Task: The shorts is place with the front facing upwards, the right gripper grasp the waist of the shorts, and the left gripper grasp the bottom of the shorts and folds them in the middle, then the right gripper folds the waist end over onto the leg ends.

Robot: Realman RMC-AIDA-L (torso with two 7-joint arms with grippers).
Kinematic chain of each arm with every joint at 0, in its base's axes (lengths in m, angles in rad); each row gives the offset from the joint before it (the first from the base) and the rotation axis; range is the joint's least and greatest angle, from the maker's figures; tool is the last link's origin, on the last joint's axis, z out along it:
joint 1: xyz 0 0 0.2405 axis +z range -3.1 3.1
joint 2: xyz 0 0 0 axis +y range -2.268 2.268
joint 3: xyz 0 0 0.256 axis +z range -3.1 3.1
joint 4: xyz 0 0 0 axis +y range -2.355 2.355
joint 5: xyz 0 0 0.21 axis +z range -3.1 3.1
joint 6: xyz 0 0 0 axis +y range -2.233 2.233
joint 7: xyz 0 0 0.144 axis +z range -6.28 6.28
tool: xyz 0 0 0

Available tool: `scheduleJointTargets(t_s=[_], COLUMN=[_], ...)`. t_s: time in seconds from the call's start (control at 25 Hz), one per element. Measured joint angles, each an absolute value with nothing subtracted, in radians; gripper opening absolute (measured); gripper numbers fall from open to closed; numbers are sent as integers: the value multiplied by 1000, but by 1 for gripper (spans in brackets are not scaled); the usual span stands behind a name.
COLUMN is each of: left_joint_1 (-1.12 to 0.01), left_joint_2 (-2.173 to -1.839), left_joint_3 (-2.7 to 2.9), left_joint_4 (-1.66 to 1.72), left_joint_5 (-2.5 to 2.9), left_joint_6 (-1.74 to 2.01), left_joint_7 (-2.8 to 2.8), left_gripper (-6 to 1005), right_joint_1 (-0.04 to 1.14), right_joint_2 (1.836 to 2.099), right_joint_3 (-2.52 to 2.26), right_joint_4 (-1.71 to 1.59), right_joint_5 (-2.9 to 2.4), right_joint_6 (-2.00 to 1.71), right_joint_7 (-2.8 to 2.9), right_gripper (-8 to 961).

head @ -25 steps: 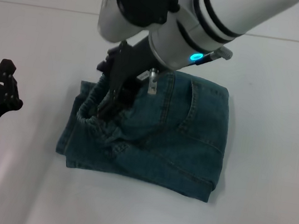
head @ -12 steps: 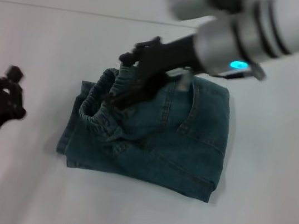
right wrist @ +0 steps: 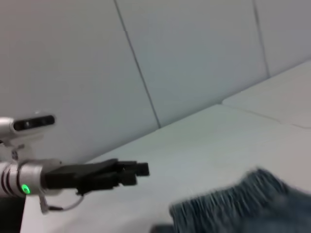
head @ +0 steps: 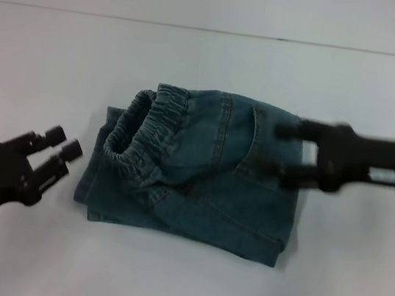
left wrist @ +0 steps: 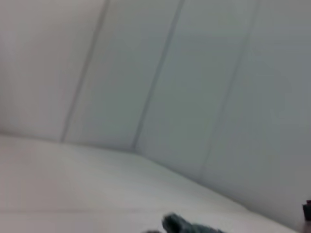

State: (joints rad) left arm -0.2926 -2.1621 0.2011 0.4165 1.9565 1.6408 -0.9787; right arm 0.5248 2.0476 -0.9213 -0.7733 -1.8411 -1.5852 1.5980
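The denim shorts (head: 199, 185) lie folded on the white table (head: 47, 58). The puckered waist (head: 135, 139) rests on top at the left, over the leg ends (head: 92, 181), whose hems peek out beneath. My right gripper (head: 287, 155) hovers over the right edge of the shorts, open and holding nothing. To the left of the shorts my left gripper (head: 63, 144) is nearly closed and clear of the cloth, and it shows as the left gripper (right wrist: 138, 172) in the right wrist view. The shorts (right wrist: 238, 204) fill that view's near corner. A bit of denim (left wrist: 180, 224) shows in the left wrist view.
Bare white tabletop surrounds the shorts on all sides. A pale panelled wall (right wrist: 194, 58) stands behind the table. Nothing else lies on the surface.
My right gripper has let go of the waist and swung away to the right side of the shorts. The left gripper has shifted right, toward the shorts.
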Motion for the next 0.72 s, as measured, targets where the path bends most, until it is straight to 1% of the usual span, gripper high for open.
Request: scheduleJointTargets(t_s=[0.08, 0.16, 0.4, 0.6, 0.72], left_joint_1=[-294, -298, -307, -320, -328], left_joint_2=[-2162, -2162, -2161, -2161, -2160], left_joint_3=[222, 233, 256, 276, 279], left_joint_4=[451, 482, 526, 531, 534], left_joint_5=[1981, 2021, 2096, 2114, 2115], left_joint_6=[1643, 1653, 1666, 1666, 1666], left_joint_7=[-1013, -1046, -1095, -1108, -1109], left_gripper=[310, 387, 561, 792, 826], right_joint_1=[498, 475, 429, 427, 430], right_joint_2=[2037, 2033, 2042, 2045, 2052], right_joint_3=[-903, -892, -875, -875, -874], right_joint_4=[-710, -682, -661, -651, -651], right_joint_5=[-1844, -1844, -1844, -1864, -1878], right_joint_6=[-1585, -1584, -1576, -1564, -1543], right_joint_7=[1537, 1498, 1437, 1431, 1430], right_gripper=[944, 944, 945, 944, 943])
